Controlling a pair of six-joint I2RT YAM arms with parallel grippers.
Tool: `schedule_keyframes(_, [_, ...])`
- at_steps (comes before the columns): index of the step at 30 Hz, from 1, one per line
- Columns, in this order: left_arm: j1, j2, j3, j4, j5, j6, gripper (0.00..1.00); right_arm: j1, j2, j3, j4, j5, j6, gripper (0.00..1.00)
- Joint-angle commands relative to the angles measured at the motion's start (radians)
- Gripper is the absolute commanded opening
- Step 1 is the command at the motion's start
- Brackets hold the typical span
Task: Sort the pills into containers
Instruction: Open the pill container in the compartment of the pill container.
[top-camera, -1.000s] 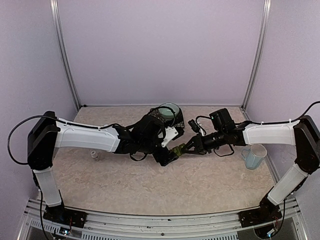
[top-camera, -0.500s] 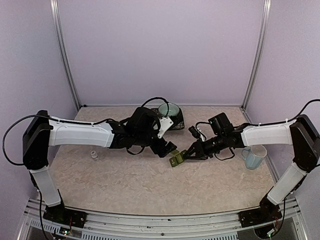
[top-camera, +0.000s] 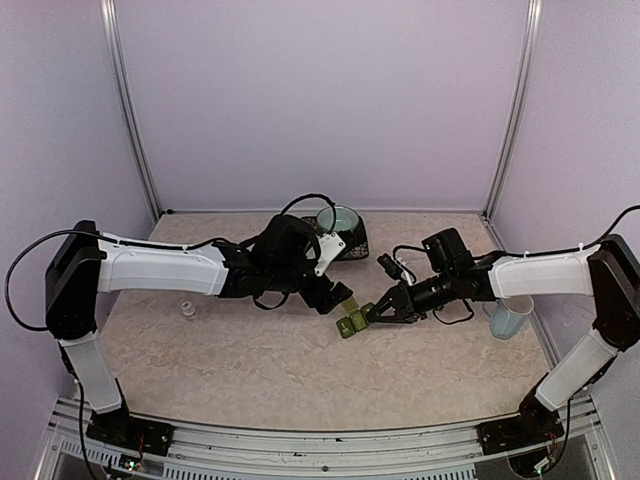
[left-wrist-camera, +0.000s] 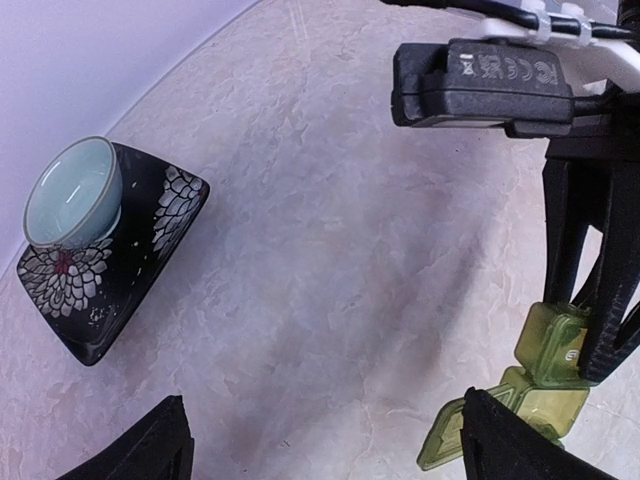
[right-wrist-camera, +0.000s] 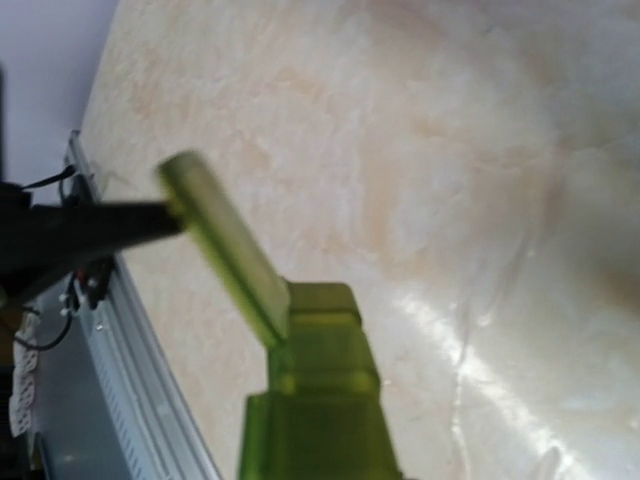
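Right claw shifted nearer, gripping containers, one lid open

Left arm extended rightward, elbow low, wrist tipped down. Left pincer spread wide, fingers well apart. Right arm reaches leftward, forearm near level. Right pincer clamped on the containers, tips pointing left. The two pincers sit just beside each other at centre; contact not discernible.
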Motion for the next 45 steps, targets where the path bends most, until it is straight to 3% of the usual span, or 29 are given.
schedule_keyframes(1, [0.01, -0.012, -0.021, 0.018, -0.009, -0.007, 0.9, -0.002, -0.05, -0.019, 0.059, -0.06, -0.007, 0.05])
schedule_keyframes(34, [-0.01, -0.067, -0.092, 0.075, 0.183, 0.031, 0.89, 0.013, -0.079, -0.015, 0.14, -0.159, 0.003, 0.06])
schedule_keyframes(37, [-0.01, -0.067, -0.094, 0.08, 0.128, 0.016, 0.9, 0.013, -0.076, -0.012, 0.137, -0.15, 0.004, 0.06])
schedule_keyframes(45, [0.037, -0.232, -0.236, 0.259, -0.22, -0.112, 0.96, 0.013, 0.02, 0.02, 0.159, -0.1, 0.083, 0.06])
